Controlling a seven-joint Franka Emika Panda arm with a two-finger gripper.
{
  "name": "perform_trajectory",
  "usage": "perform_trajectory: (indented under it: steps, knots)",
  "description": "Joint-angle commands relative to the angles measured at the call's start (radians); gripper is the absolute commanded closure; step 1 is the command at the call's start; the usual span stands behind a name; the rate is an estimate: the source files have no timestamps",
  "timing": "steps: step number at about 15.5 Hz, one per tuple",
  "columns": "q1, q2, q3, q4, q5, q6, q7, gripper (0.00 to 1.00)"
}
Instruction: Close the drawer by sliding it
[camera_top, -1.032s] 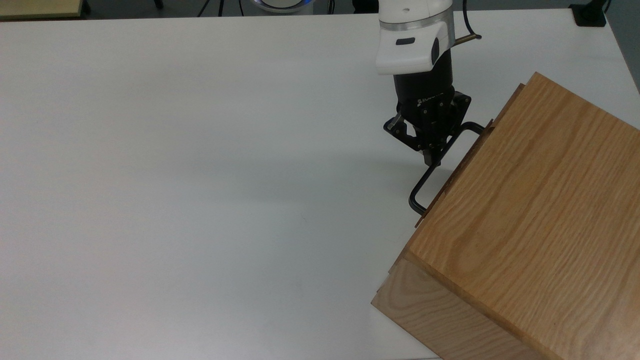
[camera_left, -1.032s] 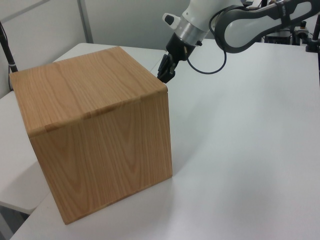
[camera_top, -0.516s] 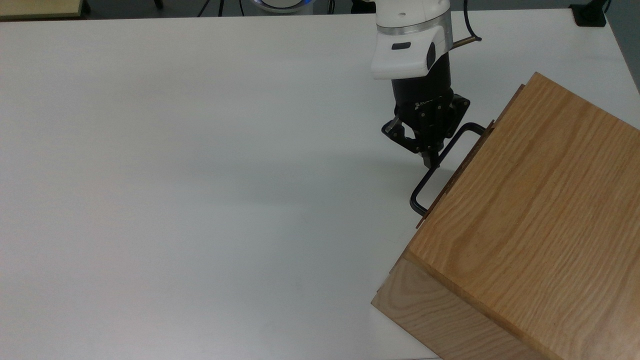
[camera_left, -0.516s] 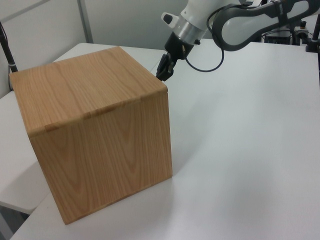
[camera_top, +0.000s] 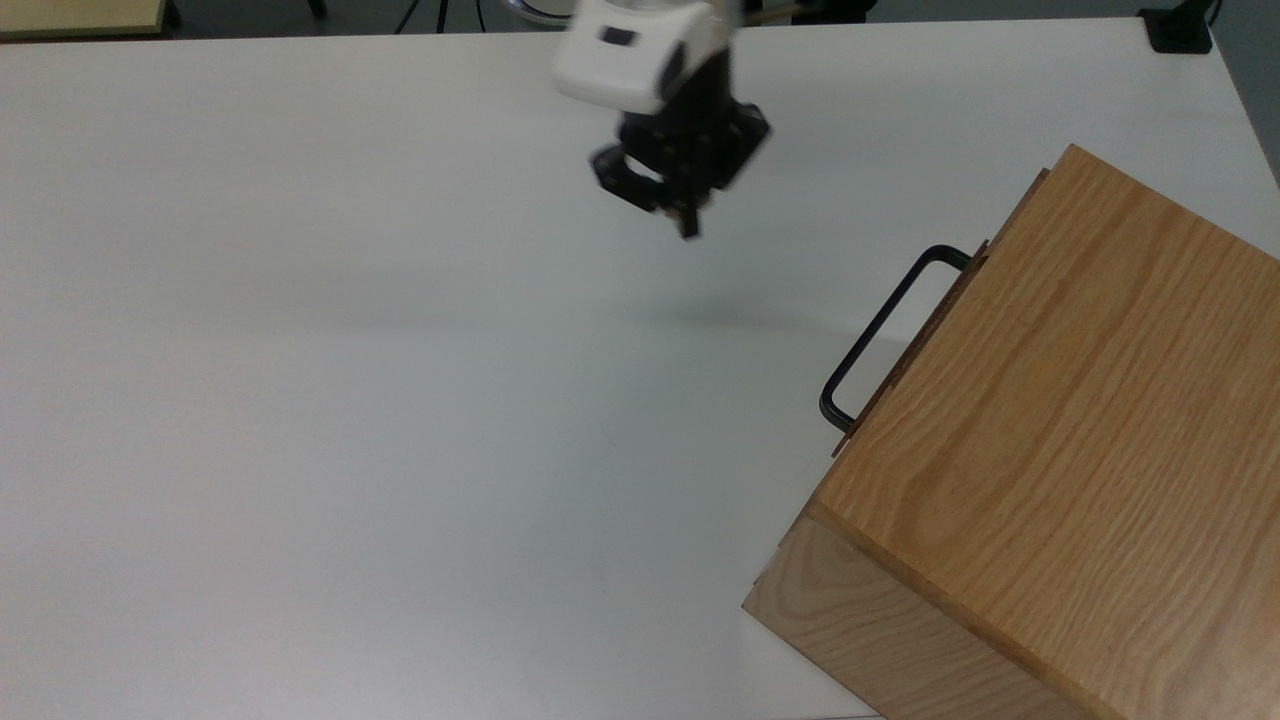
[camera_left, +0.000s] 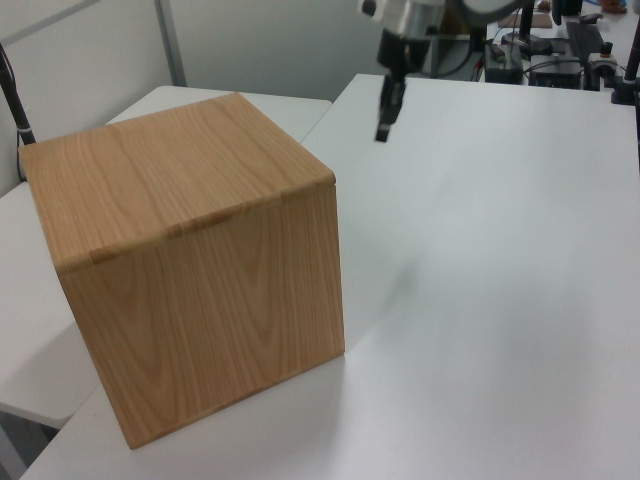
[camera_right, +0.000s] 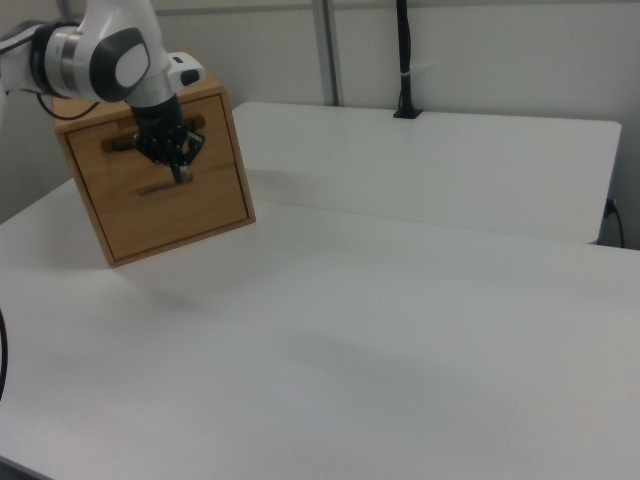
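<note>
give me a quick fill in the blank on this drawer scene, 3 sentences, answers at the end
1. The handle on the drawer is the colour ____.
2. In the top view, the gripper hangs to the ____ of the handle, not touching it.
3. The cabinet stands on a ____ table.

Missing words: black; left; white

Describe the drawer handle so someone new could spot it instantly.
Find the big oak-grain cabinet at the top view's right edge of the white table. On its face toward the table centre sits the drawer, pushed in. The handle is the thin black U-shaped bar standing off that front, the only dark metal on the wood.
</note>
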Motion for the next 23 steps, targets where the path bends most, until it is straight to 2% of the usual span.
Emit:
perform_trajectory:
  steps: [1,4,6,9,13,14,15,16,23]
  knots:
    - [-0.075,-0.115,-0.014,-0.053,-0.039,-0.19,0.068,1.0]
    - [-0.098,-0.162,-0.012,-0.056,-0.134,-0.322,0.13,1.0]
    - [-0.125,-0.188,-0.012,-0.065,-0.151,-0.377,0.141,0.95]
    - [-0.139,-0.24,-0.015,-0.092,-0.151,-0.378,0.139,0.78]
    - [-0.139,-0.243,-0.017,-0.09,-0.157,-0.382,0.139,0.32]
    - [-0.139,-0.242,-0.017,-0.089,-0.16,-0.382,0.139,0.23]
    - [-0.139,-0.242,-0.017,-0.089,-0.168,-0.382,0.139,0.08]
    - [-0.139,-0.24,-0.017,-0.089,-0.171,-0.382,0.141,0.0]
    - [-0.138,-0.24,-0.017,-0.087,-0.192,-0.382,0.256,0.0]
